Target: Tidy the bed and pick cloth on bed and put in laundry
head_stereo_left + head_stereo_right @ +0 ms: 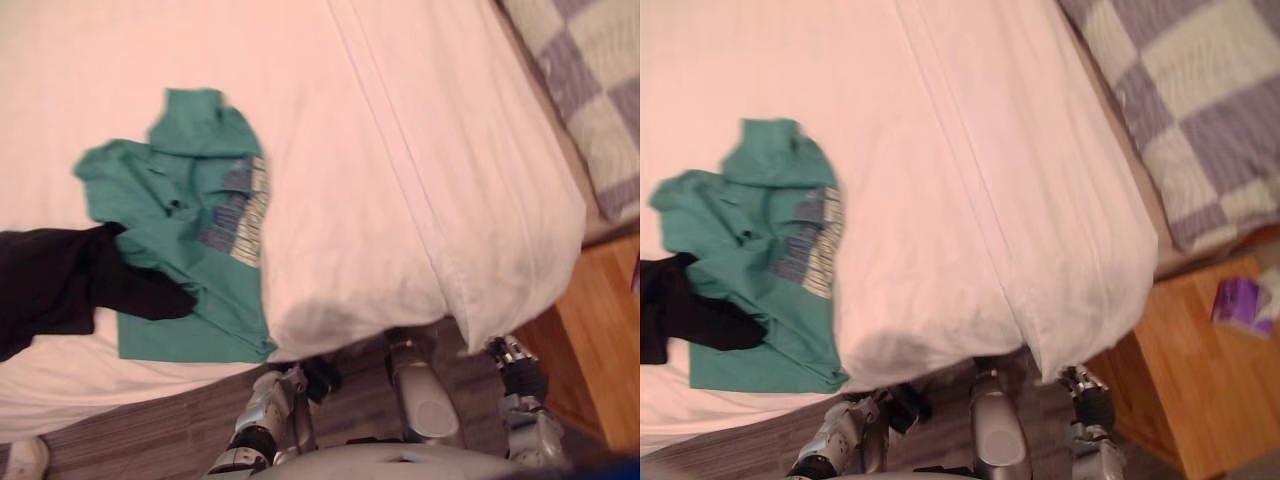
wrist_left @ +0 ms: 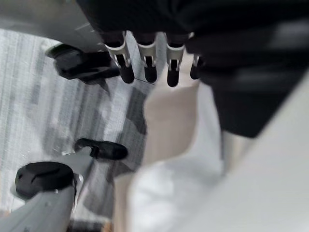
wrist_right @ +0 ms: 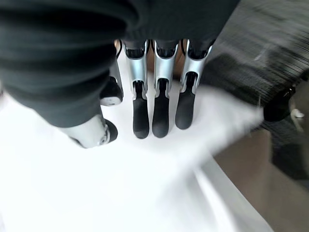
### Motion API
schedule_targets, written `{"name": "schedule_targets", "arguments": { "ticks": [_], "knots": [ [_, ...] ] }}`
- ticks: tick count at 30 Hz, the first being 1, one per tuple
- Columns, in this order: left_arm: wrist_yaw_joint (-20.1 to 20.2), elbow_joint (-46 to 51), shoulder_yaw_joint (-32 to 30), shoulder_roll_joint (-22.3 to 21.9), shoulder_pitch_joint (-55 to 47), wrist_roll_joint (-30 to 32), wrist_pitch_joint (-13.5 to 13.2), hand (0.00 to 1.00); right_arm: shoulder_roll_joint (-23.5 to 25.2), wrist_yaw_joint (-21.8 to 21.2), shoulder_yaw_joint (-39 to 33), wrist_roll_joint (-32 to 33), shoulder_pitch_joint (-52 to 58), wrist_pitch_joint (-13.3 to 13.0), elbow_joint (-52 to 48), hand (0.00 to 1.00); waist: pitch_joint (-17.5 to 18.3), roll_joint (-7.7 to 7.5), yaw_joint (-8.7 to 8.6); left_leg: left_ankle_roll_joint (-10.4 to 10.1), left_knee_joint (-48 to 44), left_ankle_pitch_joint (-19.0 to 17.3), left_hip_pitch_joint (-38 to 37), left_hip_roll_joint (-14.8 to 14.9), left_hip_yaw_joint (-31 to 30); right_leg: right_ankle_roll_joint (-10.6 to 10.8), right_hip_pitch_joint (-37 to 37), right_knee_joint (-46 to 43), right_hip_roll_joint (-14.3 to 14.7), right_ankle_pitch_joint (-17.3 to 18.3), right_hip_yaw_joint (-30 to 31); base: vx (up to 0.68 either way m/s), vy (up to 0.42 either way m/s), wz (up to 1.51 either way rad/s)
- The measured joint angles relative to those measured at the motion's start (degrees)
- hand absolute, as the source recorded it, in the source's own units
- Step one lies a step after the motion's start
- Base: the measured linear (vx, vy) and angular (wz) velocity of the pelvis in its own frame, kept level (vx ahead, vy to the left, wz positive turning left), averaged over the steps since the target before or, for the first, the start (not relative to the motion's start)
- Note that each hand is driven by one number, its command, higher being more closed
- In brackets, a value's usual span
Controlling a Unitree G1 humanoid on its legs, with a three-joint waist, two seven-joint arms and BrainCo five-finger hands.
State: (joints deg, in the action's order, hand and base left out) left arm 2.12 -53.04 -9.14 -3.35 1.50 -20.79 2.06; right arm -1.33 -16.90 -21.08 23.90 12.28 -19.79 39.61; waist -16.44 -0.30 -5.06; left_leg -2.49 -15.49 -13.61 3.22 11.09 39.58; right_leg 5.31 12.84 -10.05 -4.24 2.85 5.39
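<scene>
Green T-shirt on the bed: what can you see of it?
The teal-green cloth T-shirt lies crumpled on the white bed sheet, near the bed's edge closest to the robot, on its left. Its upper part is bunched and folded over. A grey-and-pale printed panel shows on one side. A black garment lies across its lower left part, touching it.

Soft, even light falls on the bed (image 1: pixel 400 150), and its white sheet is bright, nearly washed out toward the far side. A grey shadow lies on the sheet's near edge, and the floor (image 1: pixel 150 420) below is dim. The black cloth (image 1: pixel 50 280) reads as one dark mass. In the right wrist view the sheet glares white.
</scene>
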Motion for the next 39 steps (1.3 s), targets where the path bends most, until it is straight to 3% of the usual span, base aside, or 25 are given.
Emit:
{"name": "schedule_targets", "arguments": {
  "ticks": [2, 5, 9, 12, 14, 15, 21, 24, 30, 36, 39],
  "knots": [
    [0.82, -0.14, 0.03, -0.16, -1.97, 2.62, 1.24, 0.0, 0.54, 1.51, 1.01, -6.15, 0.62, -0.84, 2.15, 0.0, 3.4, 0.38, -0.1, -0.24, 3.06, 0.91, -2.66, -1.4, -1.49, -0.23, -2.77, 0.52, -0.89, 0.41, -3.04, 0.18, 0.064, 0.48],
    [2.54, -0.66, 0.02, -0.4, -3.05, 6.39, 3.04, 0.0, 1.72, 3.7, 2.34, -14.07, 2.3, -1.83, 5.49, 0.0, 5.83, 0.66, -0.06, -0.53, 7.3, 2.6, -6.65, -3.15, -4.58, -0.59, -7.33, 0.53, -2.15, 1.49, -7.44, 0.14, 0.041, 0.63],
    [2.83, -2.04, -0.02, 0.11, -3.23, 9.24, 3.96, 0.0, 3.02, 4.86, 3.77, -17.94, 2.93, -1.92, 8.39, 0.0, 7.5, -0.12, 0.03, -1.09, 11.39, 4.54, -10.19, -4.22, -6.84, -1.09, -10.03, -0.85, -2.57, 3.38, -10.34, 0.05, -0.03, 0.32],
    [2.91, -2.32, 0.31, 1.25, -3.34, 11.53, 4.81, 0.0, 2.76, 4.87, 4.43, -20.43, 3.21, -0.52, 10.31, 0.0, 8.0, -0.96, 0.05, -1.33, 13.12, 5.67, -11.57, -5.19, -8.63, -1.3, -10.55, -4.2, -3.51, 7.25, -12.19, 0.02, -0.089, 0.25],
    [3.04, -2.34, 2.98, 2.44, -3.74, 12.84, 4.79, 0.0, 1.86, 4.87, 5.04, -20.42, 2.47, 2.53, 12.1, 0.0, 8.38, -1.24, 0.09, -1.57, 14.88, 6.97, -12.49, -6.16, -10.27, -1.45, -10.03, -7.41, -4.19, 10.01, -12.66, 0.01, -0.115, 0.31],
    [3.03, -2.32, 4.04, 2.89, -3.83, 12.94, 4.67, 0.0, 0.98, 4.89, 5.94, -20.02, 1.62, 3.81, 13.0, 0.0, 8.63, -1.5, 0.13, -1.68, 15.76, 7.7, -12.88, -6.26, -10.59, -1.58, -9.69, -7.9, -4.24, 10.2, -13.02, 0.0, -0.09, 0.17],
    [2.5, -2.33, 6.81, 4.42, -3.87, 10.62, 3.49, 0.0, -1.9, 5.25, 6.41, -18.31, -1.42, 11.15, 16.58, 0.0, 8.34, 0.22, 1.39, -2.04, 17.67, 9.95, -13.39, -5.56, -11.98, -2.21, -11.31, -4.87, -2.65, 9.0, -14.42, -0.01, -0.072, 0.1],
    [2.38, -2.42, 6.31, 4.35, -3.99, 10.61, 3.52, 0.0, -2.19, 5.26, 5.76, -18.34, -1.57, 12.61, 16.57, 0.0, 8.3, 1.01, 1.35, -1.96, 17.47, 10.07, -12.73, -5.21, -11.55, -2.3, -11.61, -1.57, -1.6, 6.83, -14.01, -0.04, -0.005, -0.11],
    [1.31, -2.33, 1.62, 3.97, -4.67, 10.15, 3.48, 0.0, -1.81, 5.86, 4.45, -20.31, -1.41, 13.26, 16.55, 0.0, 8.26, 1.1, 1.6, -1.85, 17.0, 10.12, -12.68, -5.15, -9.97, -2.11, -12.57, 1.14, -1.14, 4.6, -12.28, -0.03, 0.023, -0.14],
    [0.89, -1.81, -1.4, 3.22, -5.53, 10.31, 2.96, 0.0, -1.85, 5.89, 3.29, -20.25, -0.87, 13.88, 15.85, 0.0, 7.78, 1.95, 2.64, -2.05, 15.33, 9.23, -13.36, -3.82, -9.4, -2.48, -12.98, 0.95, -0.88, 5.58, -11.42, -0.03, -0.041, -0.07],
    [-1.93, -0.93, -2.53, 2.74, -5.65, 10.78, 1.95, 0.0, -1.94, 6.08, 3.39, -19.65, -1.04, 14.14, 14.69, 0.0, 7.23, 2.35, 2.76, -2.07, 10.09, 5.05, -10.24, -2.71, -7.87, -2.72, -9.29, -5.33, -1.68, 8.81, -11.24, -0.03, -0.038, -0.16]
  ]
}}
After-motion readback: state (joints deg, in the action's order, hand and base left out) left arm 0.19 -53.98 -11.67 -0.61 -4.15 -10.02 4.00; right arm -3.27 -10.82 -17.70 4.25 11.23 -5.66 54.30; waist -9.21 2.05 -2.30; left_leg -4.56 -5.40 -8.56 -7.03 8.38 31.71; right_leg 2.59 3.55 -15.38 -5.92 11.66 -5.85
